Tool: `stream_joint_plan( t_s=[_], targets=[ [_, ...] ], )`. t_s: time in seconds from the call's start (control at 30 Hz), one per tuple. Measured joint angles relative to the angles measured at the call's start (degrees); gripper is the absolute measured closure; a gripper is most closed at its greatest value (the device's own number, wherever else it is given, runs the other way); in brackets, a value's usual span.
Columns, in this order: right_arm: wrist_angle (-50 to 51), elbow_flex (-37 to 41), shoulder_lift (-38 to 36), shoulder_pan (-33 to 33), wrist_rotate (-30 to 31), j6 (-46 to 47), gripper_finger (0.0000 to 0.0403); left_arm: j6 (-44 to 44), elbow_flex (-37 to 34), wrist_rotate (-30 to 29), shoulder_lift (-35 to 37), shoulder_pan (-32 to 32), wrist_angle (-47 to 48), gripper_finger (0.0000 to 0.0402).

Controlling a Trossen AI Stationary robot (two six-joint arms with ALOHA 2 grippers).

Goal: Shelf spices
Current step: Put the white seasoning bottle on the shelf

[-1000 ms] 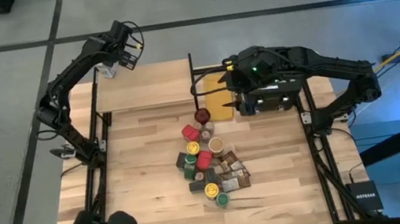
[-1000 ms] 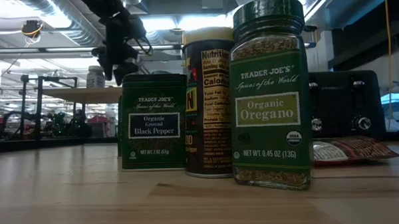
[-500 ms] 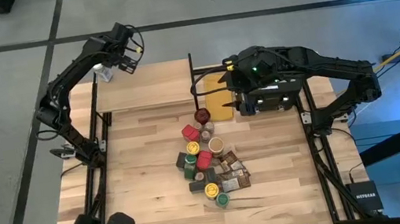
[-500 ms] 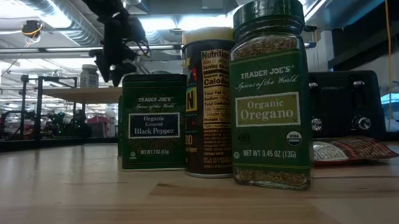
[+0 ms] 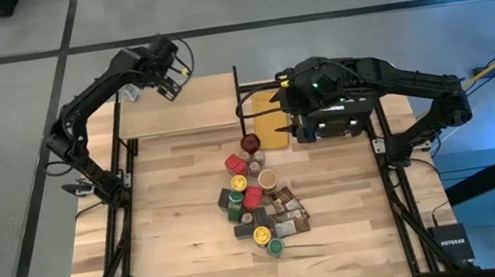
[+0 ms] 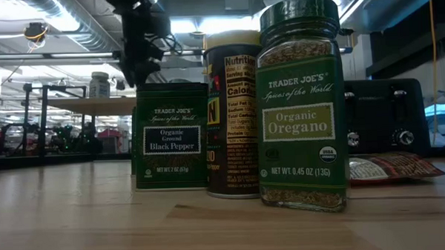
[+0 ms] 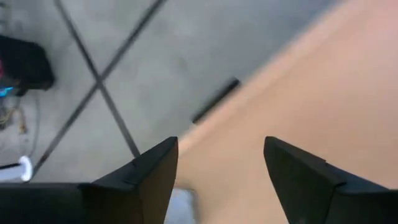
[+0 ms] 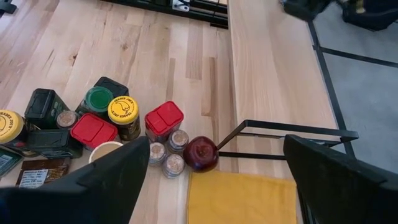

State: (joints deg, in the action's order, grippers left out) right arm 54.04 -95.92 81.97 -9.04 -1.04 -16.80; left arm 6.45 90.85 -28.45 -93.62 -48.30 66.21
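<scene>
Left gripper (image 5: 168, 69) over the shelf's (image 5: 194, 107) far left end, fingers apart and empty; one small jar (image 5: 131, 93) stands just beside it at the corner.

The remaining spices (image 5: 260, 205) sit heaped mid-table, well apart from the left gripper, toward the table's near side. The right gripper (image 8: 217, 180) hangs over the flat yellow board (image 5: 271, 115), jaws wide with nothing between them, the heap near and off to one side past a dark red round object (image 8: 200, 153). Judgement: the right arm is the nearer to the heap. The shelf's long axis runs left to right, most of the plank bare between the two arms.
</scene>
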Motion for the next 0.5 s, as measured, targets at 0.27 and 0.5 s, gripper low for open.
stream_joint_plan(
  t_s=[0.27, 0.5],
  targets=[
    [0.11, 0.00, 0.00, 0.02, 0.00, 0.33, 0.0027, -7.33, -2.43, -0.45, 0.00, 1.55, 11.74, 0.0169],
    [0.09, 0.00, 0.00, 0.02, 0.00, 0.42, 0.0027, -7.02, -3.15, -3.75, -0.07, 0.36, 9.49, 0.0169]
  ],
)
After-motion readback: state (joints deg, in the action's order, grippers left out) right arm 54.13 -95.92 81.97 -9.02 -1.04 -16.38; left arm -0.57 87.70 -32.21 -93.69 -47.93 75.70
